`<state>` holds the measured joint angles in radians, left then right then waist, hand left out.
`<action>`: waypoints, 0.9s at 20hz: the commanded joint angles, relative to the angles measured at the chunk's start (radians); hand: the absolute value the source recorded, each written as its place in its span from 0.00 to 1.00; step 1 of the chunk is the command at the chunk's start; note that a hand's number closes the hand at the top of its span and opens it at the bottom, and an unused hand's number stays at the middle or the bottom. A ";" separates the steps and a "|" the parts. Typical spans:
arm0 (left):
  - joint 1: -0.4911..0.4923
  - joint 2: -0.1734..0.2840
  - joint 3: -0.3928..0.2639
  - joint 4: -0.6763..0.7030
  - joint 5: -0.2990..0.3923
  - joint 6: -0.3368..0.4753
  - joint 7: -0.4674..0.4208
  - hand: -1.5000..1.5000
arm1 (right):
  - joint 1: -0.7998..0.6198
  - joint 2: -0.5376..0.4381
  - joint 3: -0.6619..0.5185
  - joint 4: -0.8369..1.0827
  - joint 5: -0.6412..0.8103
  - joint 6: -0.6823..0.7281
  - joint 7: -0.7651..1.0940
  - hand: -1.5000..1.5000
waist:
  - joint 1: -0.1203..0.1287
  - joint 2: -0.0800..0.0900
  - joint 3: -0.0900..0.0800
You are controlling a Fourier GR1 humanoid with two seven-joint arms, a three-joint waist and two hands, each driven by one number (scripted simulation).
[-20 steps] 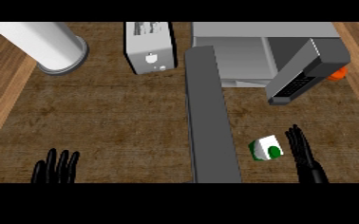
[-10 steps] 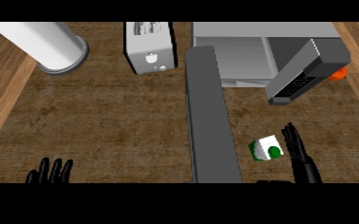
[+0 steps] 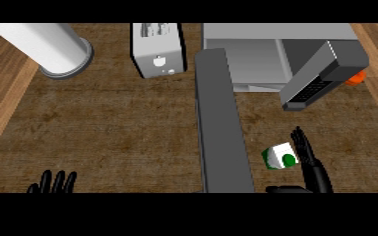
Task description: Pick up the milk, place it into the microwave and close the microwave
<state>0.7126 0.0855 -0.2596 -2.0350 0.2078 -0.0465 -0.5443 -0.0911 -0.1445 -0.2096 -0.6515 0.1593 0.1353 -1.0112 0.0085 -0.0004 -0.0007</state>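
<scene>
A view straight down on a wooden counter. The milk (image 3: 280, 156), a small white and green carton, stands near the front, to the right of the microwave's (image 3: 251, 55) open door (image 3: 220, 125). The right hand (image 3: 305, 152) sits just beside the carton with fingers straight and apart, seemingly touching its side, poised to grasp. The left hand (image 3: 53, 182) rests open at the lower left. The door hangs wide so the carton can go inside.
</scene>
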 commanded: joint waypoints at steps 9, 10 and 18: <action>-0.034 0.027 0.045 0.047 0.050 -0.022 -0.024 0.00 | -0.052 0.022 0.006 0.096 -0.031 0.025 -0.091 0.00 | -0.002 0.000 0.001; 0.047 0.008 -0.039 -0.025 -0.017 0.012 -0.025 0.00 | -0.049 0.073 0.025 0.067 -0.021 -0.018 -0.089 0.00 | 0.000 0.000 0.001; 0.043 0.037 -0.003 0.016 0.014 -0.029 -0.067 0.00 | -0.149 0.041 0.017 0.134 0.051 -0.209 -0.103 1.00 | 0.009 0.002 0.002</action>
<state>0.7333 0.1148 -0.2590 -2.0089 0.2229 -0.0670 -0.5943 -0.2013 -0.1058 -0.2141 -0.5494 0.1530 0.0408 -1.0354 0.0100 -0.0006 -0.0029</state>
